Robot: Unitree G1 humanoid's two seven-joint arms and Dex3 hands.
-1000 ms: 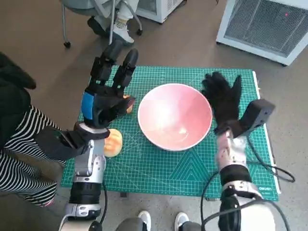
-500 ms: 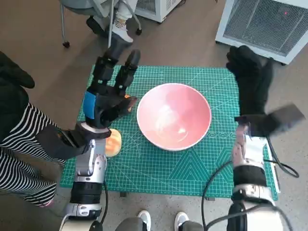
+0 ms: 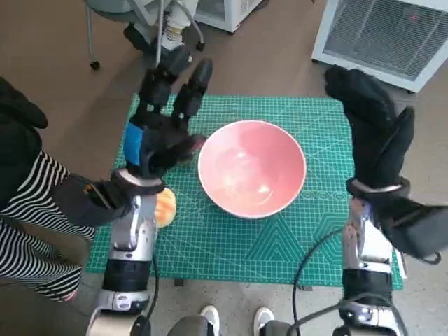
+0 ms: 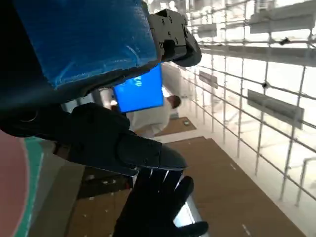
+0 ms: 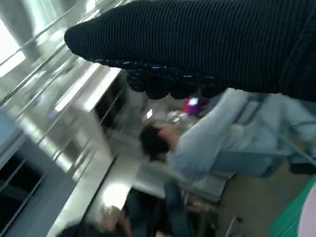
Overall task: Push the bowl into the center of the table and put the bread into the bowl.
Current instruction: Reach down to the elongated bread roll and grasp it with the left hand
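Bowl (image 3: 252, 168) sat about mid-tabletop (image 3: 231, 245) on the green mat. Bread (image 3: 165, 208) lay below my left hand (image 3: 159, 140), back toward the wrist, just beside the bowl's near-left rim. Left fingers (image 3: 189, 87) spread, holding nothing. Right hand (image 3: 371, 133) raised, fingers open, well apart from the bread. Left hand nearer, I judged.

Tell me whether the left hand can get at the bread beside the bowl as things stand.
Probably yes. The bread lies on the mat just under the left hand, left of the bowl, with nothing lying over it; the hand holds nothing.
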